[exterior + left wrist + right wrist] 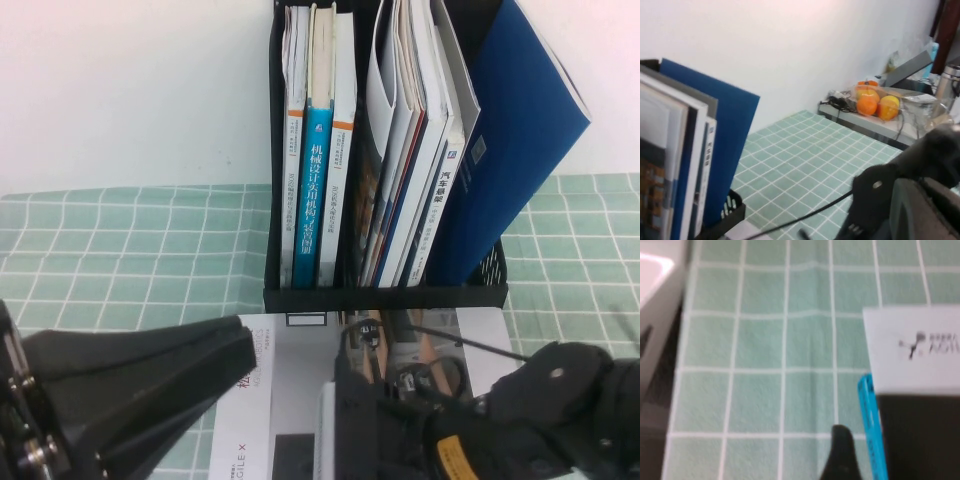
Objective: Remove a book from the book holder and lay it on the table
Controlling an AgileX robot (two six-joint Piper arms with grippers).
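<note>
Book (300, 400) lies flat on counter (120, 250), mostly hidden under both arms, bottom cut by frame edge. Left gripper (215, 360) jaws in view, closed. Right gripper (842, 452) jaws can't be judged; only a dark blurred tip shows. Holder (385, 297) top cropped. Fruit (875, 102) blurry.

1. The teal spine (313, 190) in the left slot of the book holder (385, 296) carries white vertical characters, roughly "机械设计实用机构与装置图册" — the lower ones are hard to read.
2. A white spine (438, 215) in the right slot shows dark vertical "汽车悬架", or close to it.
3. The book (290, 400) lying on the table (120, 250) shows "GILE X" at its lower left — a red title beside it is partly hidden.
4. In the right wrist view, a white cover (920, 347) bears a small logo and blurred, unreadable letters.
</note>
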